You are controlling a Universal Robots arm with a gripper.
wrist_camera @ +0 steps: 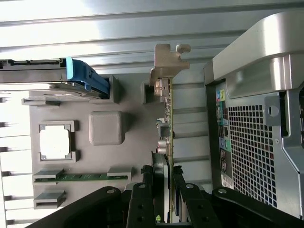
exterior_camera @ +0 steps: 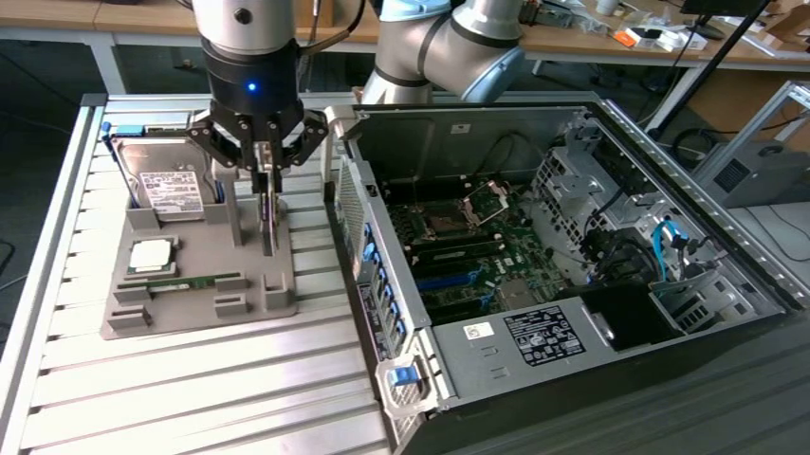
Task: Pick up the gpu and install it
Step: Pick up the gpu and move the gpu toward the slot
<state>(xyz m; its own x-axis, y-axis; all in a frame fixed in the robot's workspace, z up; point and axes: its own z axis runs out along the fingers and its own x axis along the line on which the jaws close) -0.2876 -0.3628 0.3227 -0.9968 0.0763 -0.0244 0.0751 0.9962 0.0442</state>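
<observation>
Fingers [exterior_camera: 257, 163] pinching the gpu [exterior_camera: 268, 220] edge-on at its upper edge; long axis runs level from them toward its metal bracket

One tabletop [exterior_camera: 190, 389] of metal slats carries two large things: one grey holder tray [exterior_camera: 272, 303] and one open computer case [exterior_camera: 418, 133]. The tray holds four computer parts, one of each kind: one gpu [exterior_camera: 267, 223], one silver hard drive [exterior_camera: 171, 190] with a white label, one square processor chip [exterior_camera: 152, 252] and one green RAM stick [exterior_camera: 177, 282]. There is one robot arm [exterior_camera: 437, 47], ending in one gripper [exterior_camera: 264, 185].
</observation>
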